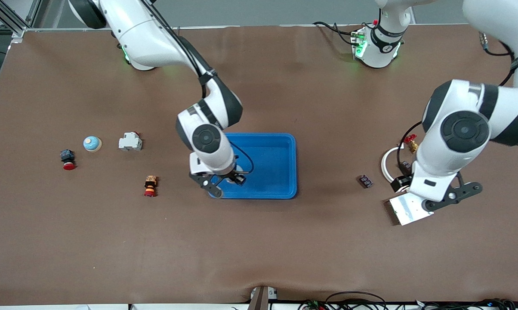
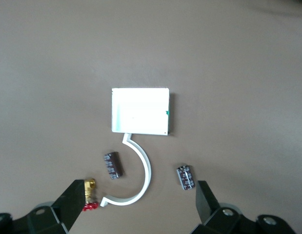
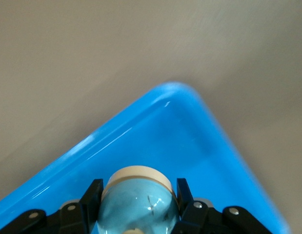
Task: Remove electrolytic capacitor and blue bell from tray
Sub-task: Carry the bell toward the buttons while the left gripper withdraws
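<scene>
My right gripper [image 1: 227, 180] is shut on a light blue bell with a cream base [image 3: 138, 195]. It holds the bell above the blue tray [image 1: 280, 144], at the tray corner nearer the front camera and toward the right arm's end. A second light blue bell [image 1: 92, 143] sits on the table toward the right arm's end. My left gripper [image 2: 138, 210] is open and empty over the table toward the left arm's end. Two small dark capacitors [image 2: 113, 165] [image 2: 186, 176] lie below it. Both capacitors show in the front view.
Under the left gripper lie a white plate [image 2: 140, 111], a white curved strip [image 2: 141, 175] and a brass valve with a red handle [image 2: 89, 194]. Toward the right arm's end lie a white breaker [image 1: 130, 141], a red push button [image 1: 68, 159] and an orange-red switch [image 1: 150, 185].
</scene>
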Robot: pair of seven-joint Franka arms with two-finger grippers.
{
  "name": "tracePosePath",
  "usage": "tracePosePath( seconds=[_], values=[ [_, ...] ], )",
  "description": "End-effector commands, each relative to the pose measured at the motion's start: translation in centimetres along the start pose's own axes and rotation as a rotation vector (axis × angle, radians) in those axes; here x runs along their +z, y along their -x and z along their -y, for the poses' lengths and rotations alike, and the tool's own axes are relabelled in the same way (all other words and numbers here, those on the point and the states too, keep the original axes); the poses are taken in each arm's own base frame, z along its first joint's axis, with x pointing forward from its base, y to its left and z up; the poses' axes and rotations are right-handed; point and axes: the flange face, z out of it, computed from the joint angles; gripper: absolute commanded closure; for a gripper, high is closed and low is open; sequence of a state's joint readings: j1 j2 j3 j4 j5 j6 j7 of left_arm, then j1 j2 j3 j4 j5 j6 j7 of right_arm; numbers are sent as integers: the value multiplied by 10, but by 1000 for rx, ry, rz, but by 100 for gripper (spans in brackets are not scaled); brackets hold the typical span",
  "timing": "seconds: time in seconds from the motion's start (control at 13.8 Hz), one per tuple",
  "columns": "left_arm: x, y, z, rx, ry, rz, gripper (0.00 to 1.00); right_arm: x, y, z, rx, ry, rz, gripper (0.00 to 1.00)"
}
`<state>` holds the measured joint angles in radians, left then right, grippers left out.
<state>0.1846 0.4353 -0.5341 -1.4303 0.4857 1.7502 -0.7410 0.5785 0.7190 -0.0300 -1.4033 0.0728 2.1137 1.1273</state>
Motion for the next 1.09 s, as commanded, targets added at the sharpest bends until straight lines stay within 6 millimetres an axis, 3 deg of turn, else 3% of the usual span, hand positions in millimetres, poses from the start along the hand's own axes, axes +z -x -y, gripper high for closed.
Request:
tracePosePath(
  seconds=[0.0,0.22,0.44,0.65,0.87,1.02],
  values=[
    [-28,4,19,52,30,-1,0,-23,-47,-42,-84,22,43,100],
    [-54,2,42,23,69,-11,0,-33,-101,-115,-228,37,61,100],
    [-80,11,49,73,93,-19,0,-19,-126,-182,-334,40,62,100],
    [-99,2,75,165,104,-51,0,-2,-159,-244,-411,24,54,100],
    [-124,4,88,197,163,-60,0,8,-186,-289,-479,19,61,100],
    [-134,4,113,159,184,-59,0,20,-201,-316,-505,12,52,100]
  ],
)
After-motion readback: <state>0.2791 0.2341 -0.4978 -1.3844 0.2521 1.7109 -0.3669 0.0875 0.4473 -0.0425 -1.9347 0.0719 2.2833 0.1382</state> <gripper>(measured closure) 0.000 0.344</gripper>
